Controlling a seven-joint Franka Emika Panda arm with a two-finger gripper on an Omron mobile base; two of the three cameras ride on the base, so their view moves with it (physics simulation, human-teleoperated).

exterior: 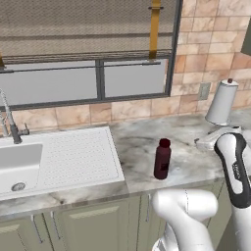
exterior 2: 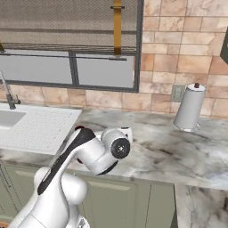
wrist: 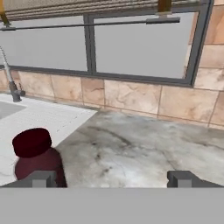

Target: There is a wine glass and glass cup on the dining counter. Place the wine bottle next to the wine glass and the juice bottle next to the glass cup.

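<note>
Step in hand, as I judge it: the approach to the juice bottle (exterior: 162, 158), ahead of any grasp. The bottle stands upright on the marble worktop (exterior: 142, 142), just beside the right edge of the white sink's drainboard (exterior: 73, 157) and near the front edge of the counter. Nothing touches it.

In the hand view the gripper (wrist: 112, 178) is spread wide with nothing between its jaws; the two finger tips rise at the bottom of that view, well apart. The bottle (wrist: 36, 157) shows low on the left there, its red cap just above the left finger tip, so the bottle lies off to one side of the gap rather than centred in it. Whether that tip is near the bottle or well short of it is hard to tell from this angle; probably short, as the left base view shows the bottle standing free.

A paper towel roll (exterior: 221, 102) stands upright at the back right of the worktop, well apart from the bottle.

Next move calls for: shifting the hand sideways until the bottle body sits between the fingers, advancing level at mid-body height, then closing. The bottle is stout, so the wide spread should be kept until it is bracketed. A knock from the left finger could tip it.
</note>
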